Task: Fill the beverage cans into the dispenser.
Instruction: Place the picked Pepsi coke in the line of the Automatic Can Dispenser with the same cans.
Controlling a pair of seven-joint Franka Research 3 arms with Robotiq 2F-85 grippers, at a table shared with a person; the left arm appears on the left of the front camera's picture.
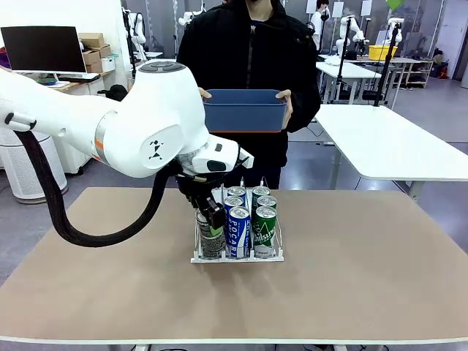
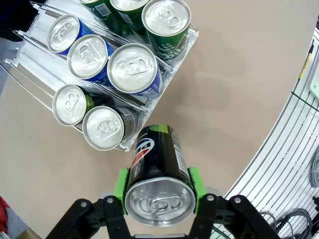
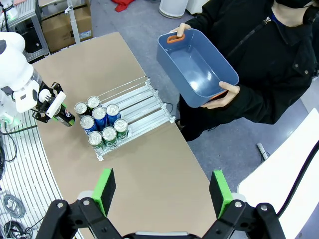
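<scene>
Left fingers [image 2: 158, 191] clamped by their green pads [image 2: 121, 183] on a dark can [image 2: 158, 164] with a red, white and blue logo, tipped slightly off upright, silver top toward the wrist camera, base aimed at 12 o'clock toward the dispenser [image 2: 30, 42]. Seen from the front, held can [image 1: 210, 225] right at the rack's near left corner, over the brown worktop [image 1: 351, 263]. In the dispenser [image 1: 237, 257]: three blue-and-white cans [image 1: 239, 230] in the middle lane front to back, green cans [image 1: 265, 230] at 3 o'clock of them, a further can in the left lane behind the left fingers [image 1: 213, 217]. Right fingers [image 3: 162, 191] spread fully apart, gripping nothing, high above the worktop [image 3: 149, 169], the dispenser [image 3: 139, 102] at 11 o'clock of them. At the far side, a person [image 1: 252, 51] holding a blue bin [image 1: 244, 110] in both hands.
</scene>
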